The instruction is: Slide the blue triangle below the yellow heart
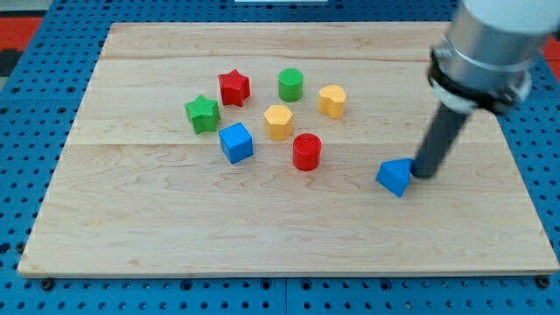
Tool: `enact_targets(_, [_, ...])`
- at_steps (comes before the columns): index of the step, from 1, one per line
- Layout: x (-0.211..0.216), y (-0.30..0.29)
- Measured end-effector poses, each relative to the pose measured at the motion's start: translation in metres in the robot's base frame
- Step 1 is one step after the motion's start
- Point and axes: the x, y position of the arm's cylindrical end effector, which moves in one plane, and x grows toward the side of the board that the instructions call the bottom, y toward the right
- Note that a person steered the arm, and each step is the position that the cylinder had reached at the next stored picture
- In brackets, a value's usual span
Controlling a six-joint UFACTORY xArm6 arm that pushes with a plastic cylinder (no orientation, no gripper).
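The blue triangle (395, 176) lies on the wooden board (175, 219), right of centre. My tip (423, 173) stands right against the triangle's right side. The yellow heart (332, 101) sits up and to the left of the triangle, at the right end of the block cluster. The triangle is lower than the heart and further to the view's right. The arm's body enters from the view's top right.
Other blocks lie in a cluster left of centre: a red cylinder (306, 151), a yellow hexagon (278, 122), a green cylinder (291, 85), a red star (234, 87), a green star (202, 114) and a blue cube (235, 143). Blue pegboard surrounds the board.
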Motion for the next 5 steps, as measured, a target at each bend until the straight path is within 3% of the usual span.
enact_targets(1, [-0.005,-0.019])
enact_targets(2, [0.042,0.066])
enact_targets(3, [0.053,0.036])
enact_targets(4, [0.009,-0.015])
enact_targets(5, [0.042,-0.008])
